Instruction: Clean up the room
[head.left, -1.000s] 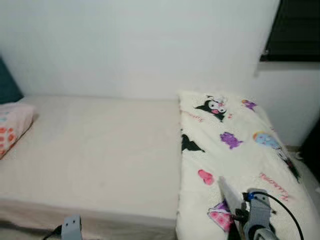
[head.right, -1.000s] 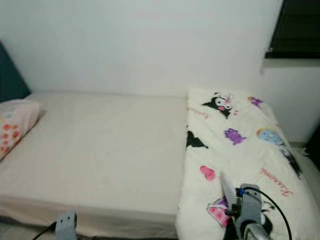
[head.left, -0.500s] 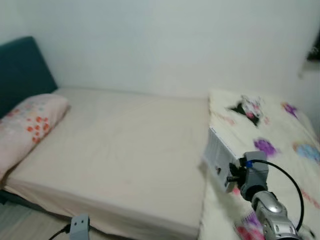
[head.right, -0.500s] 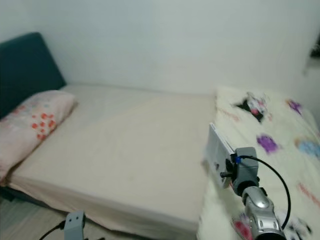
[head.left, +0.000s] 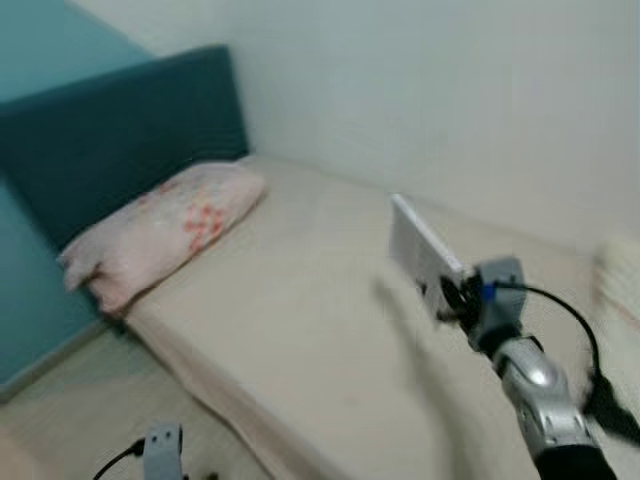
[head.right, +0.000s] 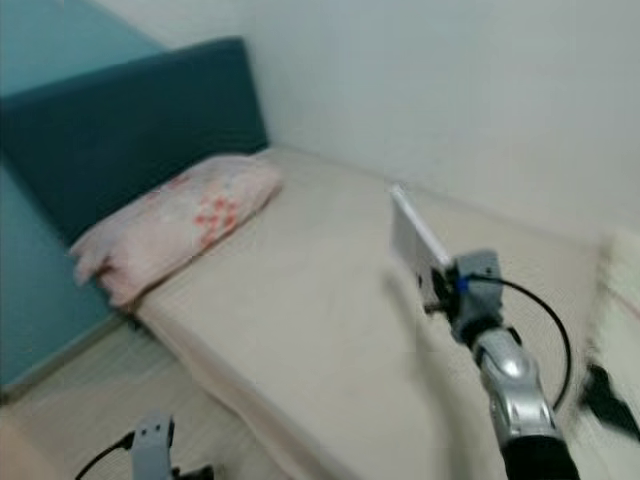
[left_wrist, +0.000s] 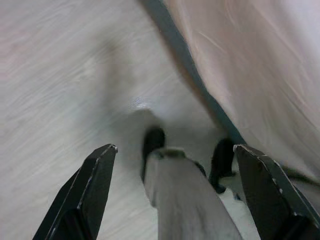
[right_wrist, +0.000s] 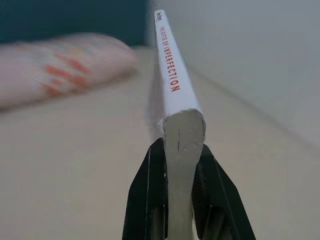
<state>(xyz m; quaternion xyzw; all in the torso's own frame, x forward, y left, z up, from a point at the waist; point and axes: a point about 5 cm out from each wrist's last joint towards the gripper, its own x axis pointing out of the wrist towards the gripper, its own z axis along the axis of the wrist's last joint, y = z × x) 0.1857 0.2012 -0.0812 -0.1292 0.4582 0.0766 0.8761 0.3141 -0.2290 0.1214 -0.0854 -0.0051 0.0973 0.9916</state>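
Right gripper (right_wrist: 178, 150) held a white paperback book (head.left: 424, 250) edge-on above the bed (head.left: 300, 330), jaws clamped on its lower end. Left gripper (left_wrist: 175, 165) hung over the floor (left_wrist: 60, 90), jaws spread and holding nothing. Risk: narrow pinch low on the book; any swing could pivot it loose. Pillow (head.left: 165, 235) lay well apart.

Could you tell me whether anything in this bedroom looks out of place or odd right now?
Nothing is spilled or visibly damaged. The one thing out of place is a white book with red spine lettering, clamped in the right gripper and held in the air above the bare mattress. The floral pillow lies by the teal headboard.
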